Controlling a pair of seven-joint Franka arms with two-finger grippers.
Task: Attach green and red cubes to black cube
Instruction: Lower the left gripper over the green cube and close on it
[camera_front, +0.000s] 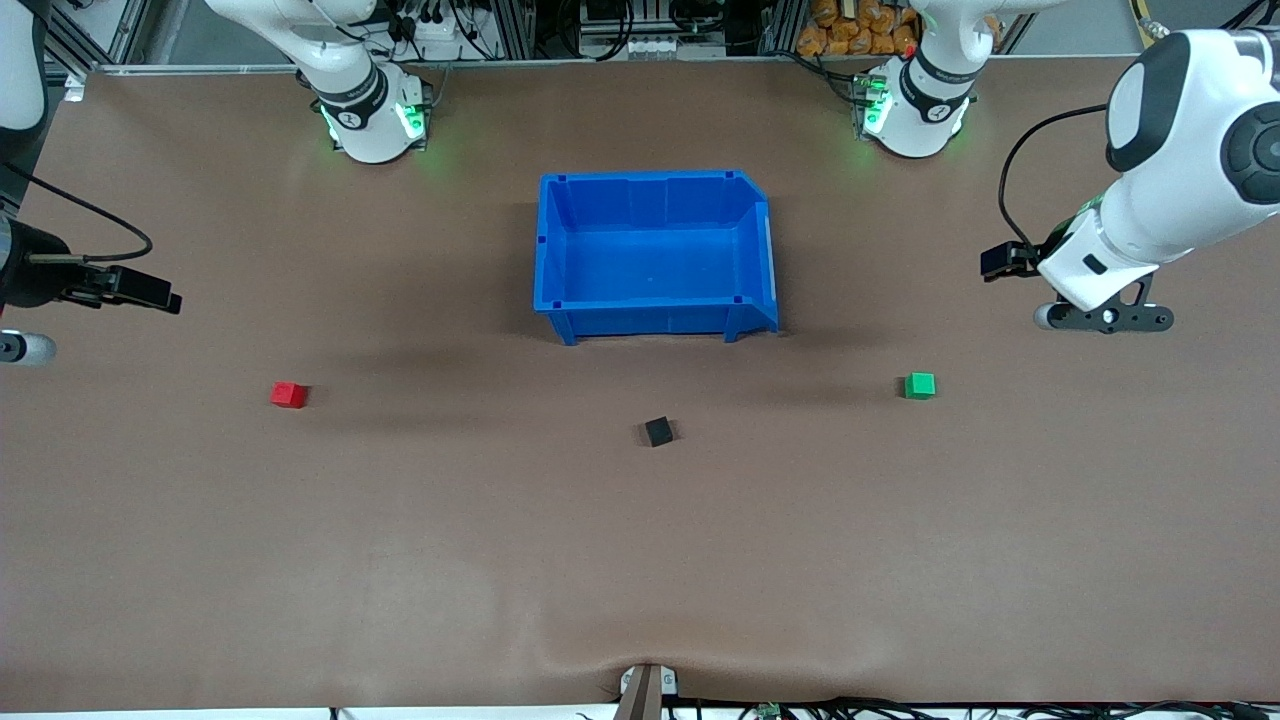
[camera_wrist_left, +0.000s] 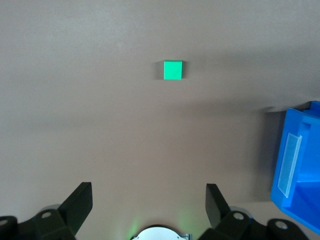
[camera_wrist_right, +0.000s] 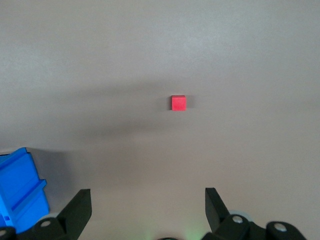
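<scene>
The black cube (camera_front: 658, 431) lies on the brown table, nearer to the front camera than the blue bin. The green cube (camera_front: 920, 385) sits toward the left arm's end and the red cube (camera_front: 289, 394) toward the right arm's end, each well apart from the black one. My left gripper (camera_wrist_left: 148, 200) hangs open and empty over bare table, with the green cube (camera_wrist_left: 173, 70) ahead of its fingers. My right gripper (camera_wrist_right: 148, 202) is also open and empty over bare table, the red cube (camera_wrist_right: 178, 102) lying ahead of it.
An empty blue bin (camera_front: 655, 255) stands mid-table between the arms' bases and the cubes. One of its corners shows in the left wrist view (camera_wrist_left: 300, 170) and another in the right wrist view (camera_wrist_right: 20, 195). The table surface lies flat at the front edge.
</scene>
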